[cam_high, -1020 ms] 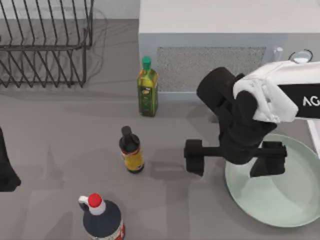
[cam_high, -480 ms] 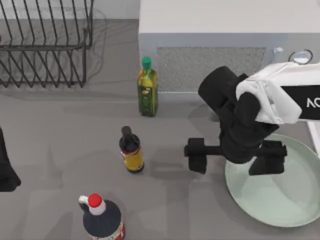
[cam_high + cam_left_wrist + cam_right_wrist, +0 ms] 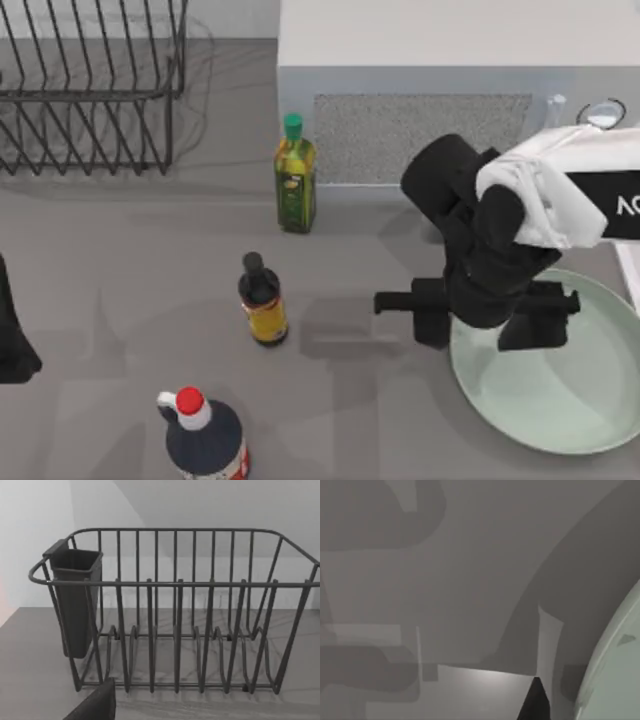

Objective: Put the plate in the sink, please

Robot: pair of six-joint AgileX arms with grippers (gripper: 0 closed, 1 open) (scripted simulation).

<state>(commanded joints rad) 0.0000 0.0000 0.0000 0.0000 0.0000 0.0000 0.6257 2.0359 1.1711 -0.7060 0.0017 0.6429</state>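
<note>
At the top view's lower right, on the grey tabletop point(image 3: 120, 300), lies the large round pale mint-green plate point(image 3: 560, 400) with its shallow raised rim, flat and not yet lifted. Above its left edge hangs the right end effector point(image 3: 490, 318), black fingers partly closed: one finger sits over the bare tabletop just left of the rim, the other over the plate's inner surface, so the rim falls between them. From the right wrist view the plate's pale edge point(image 3: 615, 665) curves past close by. The sink is presumably the recess in the white counter block point(image 3: 420, 60) behind.

The risk, as I judge it, is a thin grip on a wide, smooth, shallow rim: closing too high would pinch nothing, and a one-sided hold could let the plate tilt and slip once raised. A small dark sauce bottle point(image 3: 262, 300) stands well left, out of the way. The left arm is parked at the left edge, facing the dark wire dish rack point(image 3: 175, 610).
</note>
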